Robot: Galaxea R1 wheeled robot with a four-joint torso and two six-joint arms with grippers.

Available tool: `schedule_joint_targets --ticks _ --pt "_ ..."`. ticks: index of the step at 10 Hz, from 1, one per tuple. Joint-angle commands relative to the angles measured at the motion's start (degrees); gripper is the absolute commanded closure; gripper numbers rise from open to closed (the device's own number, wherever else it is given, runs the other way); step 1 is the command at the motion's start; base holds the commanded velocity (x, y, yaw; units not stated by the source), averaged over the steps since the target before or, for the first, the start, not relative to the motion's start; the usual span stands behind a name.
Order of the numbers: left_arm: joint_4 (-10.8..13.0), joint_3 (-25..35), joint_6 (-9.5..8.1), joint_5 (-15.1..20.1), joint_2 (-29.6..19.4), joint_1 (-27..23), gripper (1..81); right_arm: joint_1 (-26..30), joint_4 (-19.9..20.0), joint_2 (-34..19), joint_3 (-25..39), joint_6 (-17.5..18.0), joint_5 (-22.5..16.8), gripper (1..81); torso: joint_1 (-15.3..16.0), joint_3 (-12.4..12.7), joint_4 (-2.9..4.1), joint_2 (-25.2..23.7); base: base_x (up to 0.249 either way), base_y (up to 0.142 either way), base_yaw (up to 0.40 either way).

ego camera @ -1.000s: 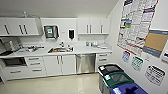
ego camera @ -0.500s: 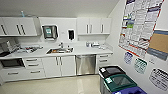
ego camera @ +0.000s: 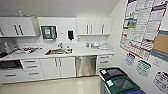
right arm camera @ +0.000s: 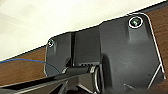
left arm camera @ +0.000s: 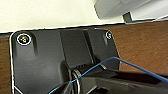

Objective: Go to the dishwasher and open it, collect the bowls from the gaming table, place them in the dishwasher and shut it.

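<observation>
Under the long white counter [ego camera: 82, 52] along the far wall, the built-in dishwasher with a brushed steel front panel [ego camera: 85, 65] sits shut, near the counter's right end. White cabinet doors with bar handles [ego camera: 58, 67] stand just to its left, and a narrow stack of white drawers [ego camera: 104, 61] fills the space between it and the right-hand wall. A steel sink with a tap [ego camera: 58, 51] is set into the counter's middle, above those cabinet doors. Small clutter lies toward the counter's left end and a few pale items near its back right corner; they are too blurred to name. White wall cupboards [ego camera: 94, 25] hang above, with a dark towel dispenser [ego camera: 48, 32] and a small black dispenser [ego camera: 70, 34] between them.

A black-lidded bin [ego camera: 111, 73] and a green-lidded bin [ego camera: 123, 84] stand against the right wall, close to the dishwasher's right side, below posters [ego camera: 143, 23]. Pale glossy floor [ego camera: 57, 86] lies before the dishwasher. Whether either arm's jaws are wide or narrow, I cannot tell.
</observation>
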Motion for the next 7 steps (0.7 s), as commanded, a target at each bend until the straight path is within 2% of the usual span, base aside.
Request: schedule_joint_targets --ticks 1,7 --pt "0.06 1.15 -0.09 2.87 -0.90 -2.96 1.0 2.76 -0.82 -0.82 0.58 -0.20 -2.39 1.0 0.01 0.00 0.00 0.00 0.130 0.000 0.000" --pt "0.06 0.97 -0.09 2.87 -0.90 -3.05 1.0 3.11 -0.91 -0.73 0.50 -0.20 -2.39 1.0 0.03 0.00 0.00 0.00 0.119 0.000 0.000"
